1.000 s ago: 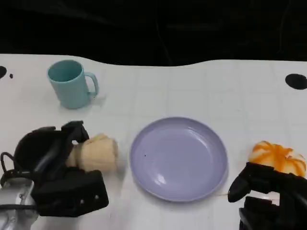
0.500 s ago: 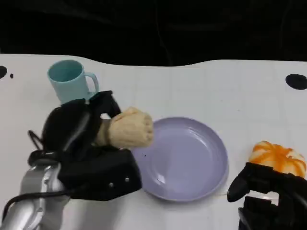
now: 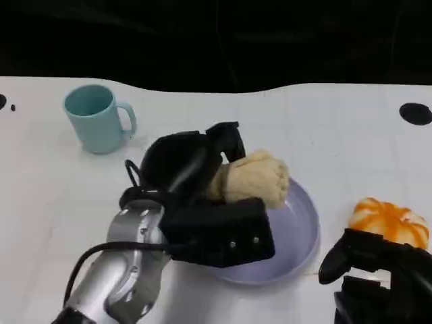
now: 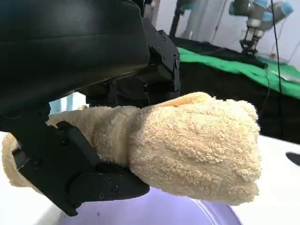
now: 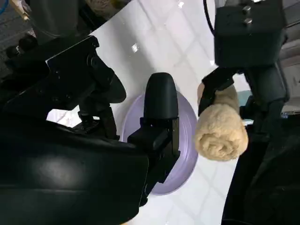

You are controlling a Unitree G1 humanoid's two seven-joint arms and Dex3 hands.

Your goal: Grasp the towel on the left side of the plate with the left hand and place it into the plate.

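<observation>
A left robot hand (image 3: pixel 196 169) holds a rolled, cream-yellow terry towel (image 3: pixel 253 179) above the round, glossy lavender plate (image 3: pixel 304 223), the roll's free end pointing toward three o'clock. The carry looks nearly done; what remains, by the look of it, is a short descent toward the plate's middle and a loosening of the fingers so the soft, nubby roll settles flat inside the raised rim. At ten o'clock on the white tabletop (image 3: pixel 337 128) stands a smooth teal mug (image 3: pixel 98 118); at four o'clock a ribbed orange-and-white gourd-like object (image 3: pixel 390 221) lies just beyond the right robot hand (image 3: pixel 378 277), whose fingers I cannot make out as spread or curled.
</observation>
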